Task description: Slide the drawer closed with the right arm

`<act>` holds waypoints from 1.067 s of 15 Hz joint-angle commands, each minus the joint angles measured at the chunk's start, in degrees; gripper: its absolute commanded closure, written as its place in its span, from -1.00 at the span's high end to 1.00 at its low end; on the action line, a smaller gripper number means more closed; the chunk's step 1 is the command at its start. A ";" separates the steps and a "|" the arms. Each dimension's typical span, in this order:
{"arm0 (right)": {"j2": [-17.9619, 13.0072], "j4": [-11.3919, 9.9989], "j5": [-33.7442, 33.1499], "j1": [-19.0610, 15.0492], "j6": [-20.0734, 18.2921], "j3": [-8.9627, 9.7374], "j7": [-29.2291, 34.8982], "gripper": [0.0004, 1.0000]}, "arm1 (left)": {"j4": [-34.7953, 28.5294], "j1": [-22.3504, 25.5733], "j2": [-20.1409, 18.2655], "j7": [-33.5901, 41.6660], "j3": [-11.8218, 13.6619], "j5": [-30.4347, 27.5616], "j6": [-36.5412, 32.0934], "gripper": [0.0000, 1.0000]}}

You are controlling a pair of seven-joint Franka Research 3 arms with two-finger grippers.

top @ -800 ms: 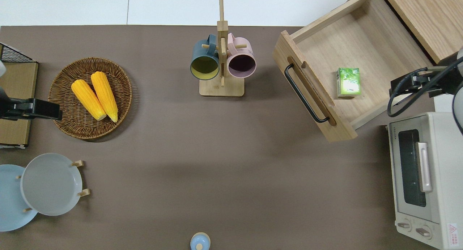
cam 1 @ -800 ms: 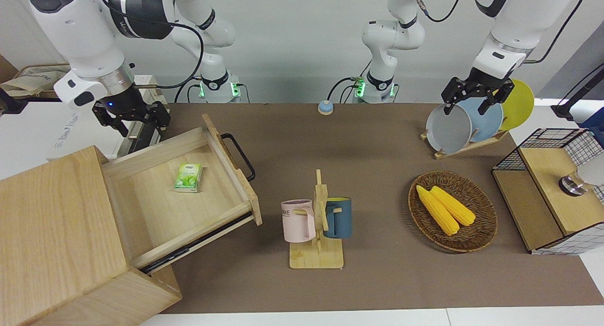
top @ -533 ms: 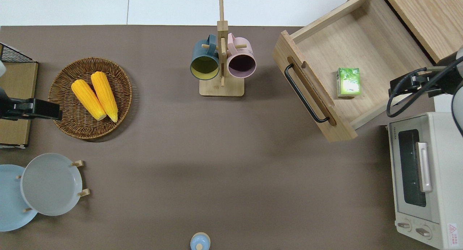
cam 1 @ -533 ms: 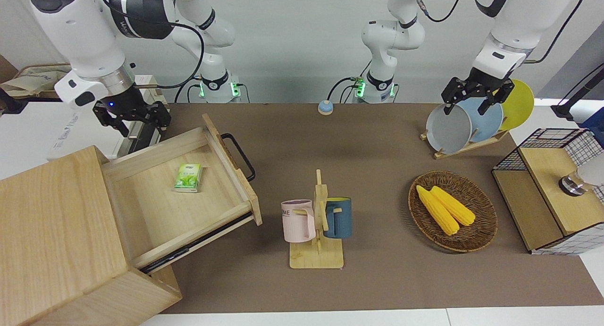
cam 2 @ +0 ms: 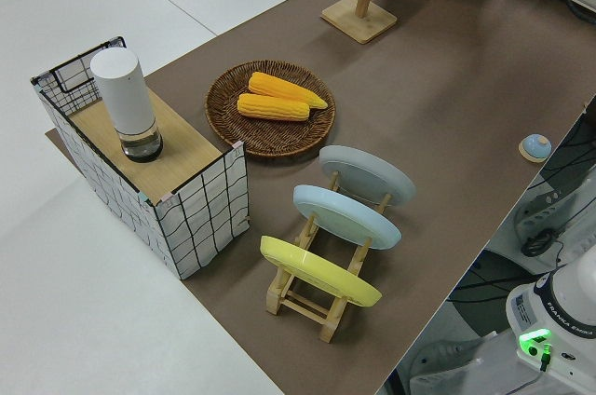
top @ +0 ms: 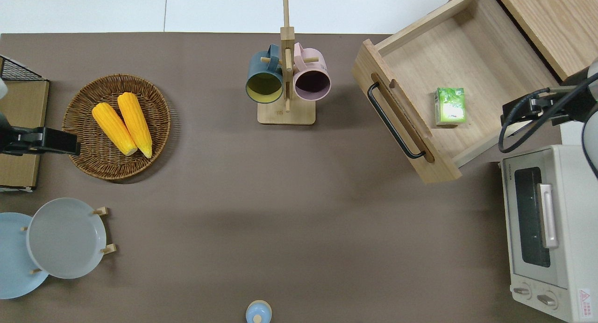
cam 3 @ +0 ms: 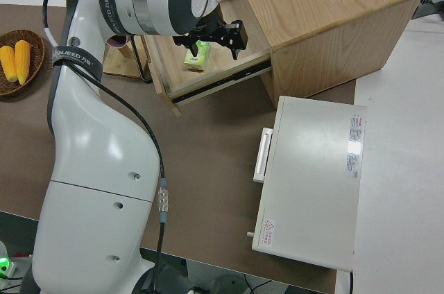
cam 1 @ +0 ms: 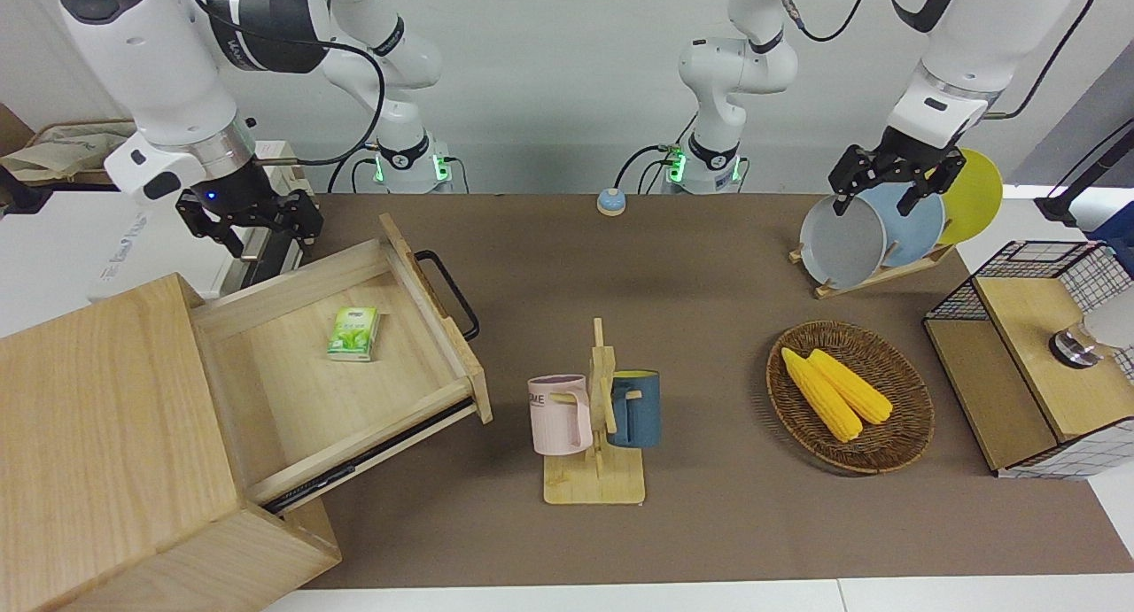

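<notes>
Drawer [cam 1: 354, 364] stands pulled well out of the pale-wood cabinet [cam 1: 97, 435], at the right arm's end of the worktop [top: 261, 211]. In the overhead view it sits at about 2 o'clock from the worktop's centre, front panel angled toward the mug rack [top: 286, 75]. Black bar handle [top: 395, 121] on the front is untouched. A small green carton [top: 450, 106] lies flat on the drawer floor, roughly mid-drawer.

Right hand [cam 1: 250, 215]: in the air, fingers spread apart, grasping nothing. In the front view it hangs at roughly 11 o'clock from the green carton, by the drawer's side rail nearer the robots. Exactly what lies beneath it is hard to fix: in the overhead view the hand itself is mostly out of frame at the edge, with only part of it visible behind the wrist cabling. Right side view shows it [cam 3: 208, 34] over the open drawer's edge, apart from the wood. Blue wrist light is lit.

White toaster oven [top: 546, 229] sits nearer the robots than the drawer, door shut.

Left hand [cam 1: 890, 182]: parked, fingers apart, holding nothing.

Elsewhere on the worktop: wicker basket [top: 79, 126] with two corn cobs [top: 122, 123]; plate rack [cam 2: 326, 274] carrying yellow, blue and grey plates; wire-mesh box [cam 2: 177, 199] with a white cylinder on its top.
</notes>
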 commanded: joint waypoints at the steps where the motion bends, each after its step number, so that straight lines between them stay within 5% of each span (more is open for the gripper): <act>1: -0.29 0.06 0.05 0.11 -0.55 0.60 -1.33 0.97 | 1.17 -0.99 0.76 0.43 0.95 0.72 0.02 1.00; 4: -0.29 0.15 0.14 0.03 -0.64 0.68 -1.16 0.78 | 1.17 -0.99 0.76 0.43 0.95 0.72 0.02 0.99; 9: -0.29 0.15 0.23 -0.06 -0.90 0.95 -1.68 -0.99 | 1.17 -0.99 0.76 0.43 0.95 0.72 0.02 0.99; 16: -0.47 0.15 0.14 0.02 -1.87 0.95 -1.42 -1.00 | 1.17 -0.99 0.76 0.43 0.95 0.71 0.02 0.99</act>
